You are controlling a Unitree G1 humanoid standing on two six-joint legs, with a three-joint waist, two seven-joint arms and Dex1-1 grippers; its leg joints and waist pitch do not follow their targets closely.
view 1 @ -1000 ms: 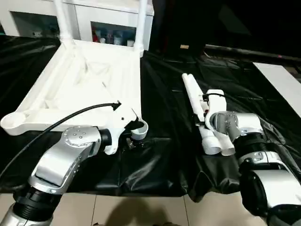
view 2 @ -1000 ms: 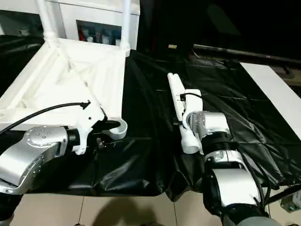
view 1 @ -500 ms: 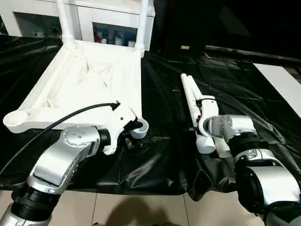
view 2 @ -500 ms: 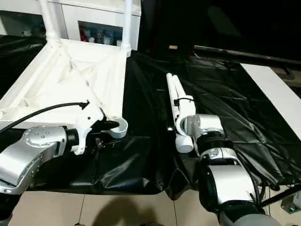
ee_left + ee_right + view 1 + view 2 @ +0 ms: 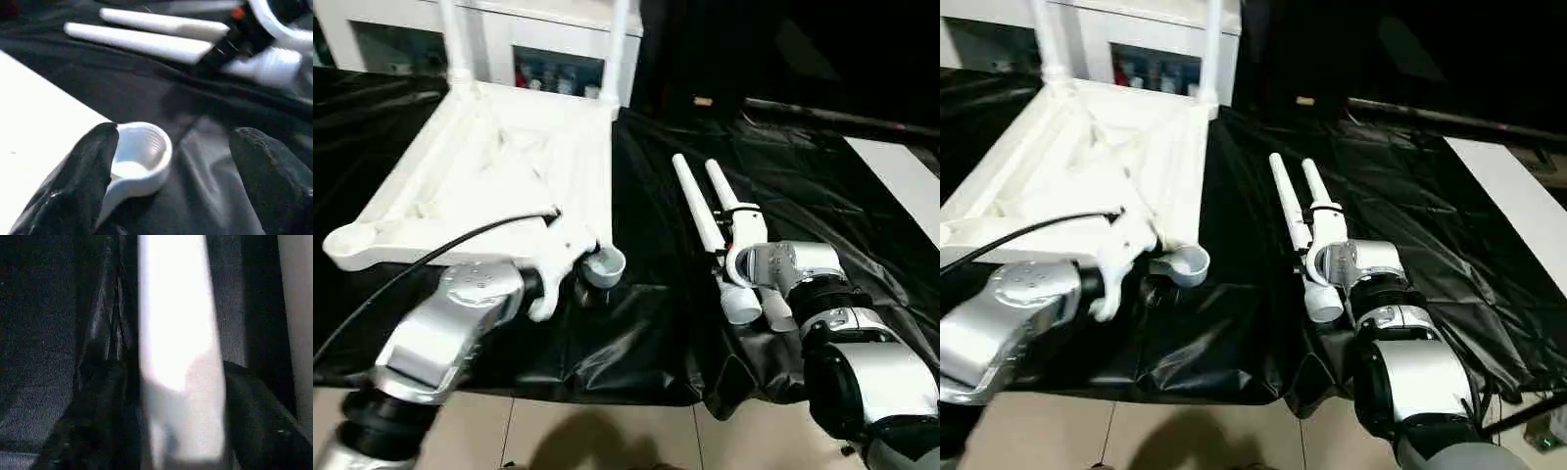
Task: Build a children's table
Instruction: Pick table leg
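The table top [image 5: 499,166] lies upside down on a black sheet [image 5: 646,333] spread over the floor, its ribbed underside facing up. It takes up the far left part of the sheet. Two legs already stand upright in its far corner sockets: one [image 5: 456,39] at the far left corner, one [image 5: 619,44] at the far right corner, in front of a white cabinet [image 5: 548,39].

The left gripper [image 5: 166,181] is at the top's near right corner socket [image 5: 139,156]. Its fingers [image 5: 83,181] are spread, one resting against the socket's side and the other well apart from it over the sheet; they pinch nothing.

Two loose legs lie side by side near the middle of the sheet, their thick ends toward the near edge. The right gripper [image 5: 178,431] has its fingers on either side of the left-hand leg [image 5: 700,220], close against it near the thick end, pinching it. The other leg [image 5: 722,186] lies just beside it, partly under the right wrist.
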